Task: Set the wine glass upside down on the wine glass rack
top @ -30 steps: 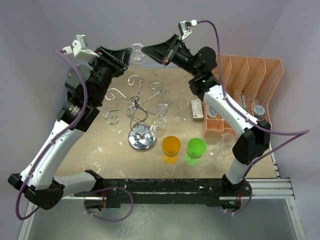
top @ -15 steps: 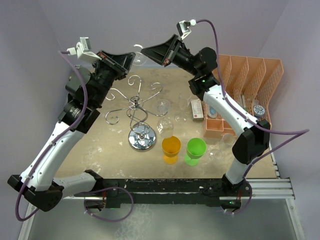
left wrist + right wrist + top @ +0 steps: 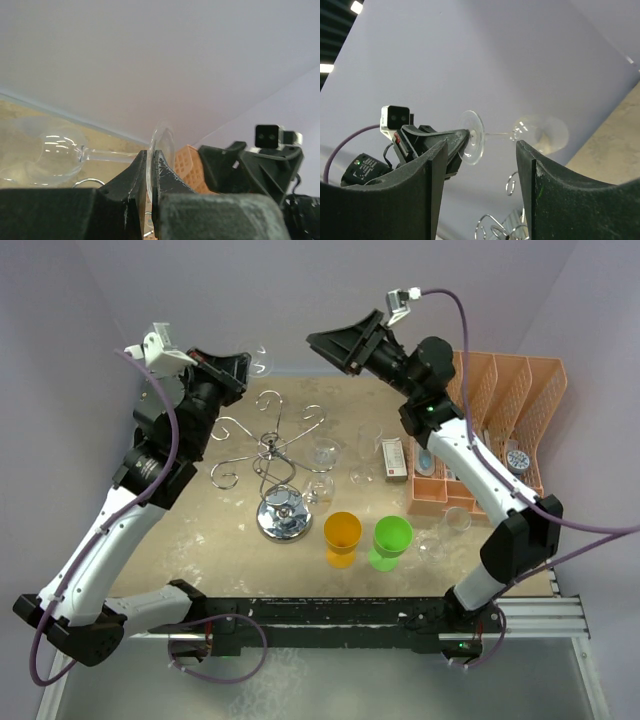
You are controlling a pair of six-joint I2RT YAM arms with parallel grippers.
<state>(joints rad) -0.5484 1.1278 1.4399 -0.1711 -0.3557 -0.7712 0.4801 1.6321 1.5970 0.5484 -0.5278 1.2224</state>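
**Glass held aloft by its foot, rack waiting below**

The sandy table (image 3: pixel 215 535) carries everything. The left arm (image 3: pixel 120 530) and the right arm (image 3: pixel 470 465) rise from its near edge and lean toward each other high over the back of it. An orange mesh organiser (image 3: pixel 500 390) stands along the right side, well apart from the work. Left of centre is the wine glass rack (image 3: pixel 272 455), with its mirrored disc base flat on the table and its curled arms spread out. One clear glass already hangs on its right arm. An orange cup (image 3: pixel 342 535) and a green cup (image 3: pixel 392 537) stand near the base toward the front, and a few other clear glasses sit between rack and organiser.

The wine glass (image 3: pixel 535 131) is in the air, above and behind the rack, lying roughly level. The left gripper (image 3: pixel 244 366) is clamped on its foot (image 3: pixel 162 140), with the disc pinched edge-on between the two jaws. The stem and the bowl (image 3: pixel 57 152) stick out free to the side. That hold seems chosen for the hanging: with only the foot's edge taken, the whole stem is free to slide into a curl.

The right gripper (image 3: pixel 318 342) faces the foot from near by, its jaws partly open with nothing between them, so the left arm alone carries the glass.

By my judgement the glass now has to tip bowl-down and come lower to a scroll arm. Such a thin pinch on smooth glass could slip during that turn.
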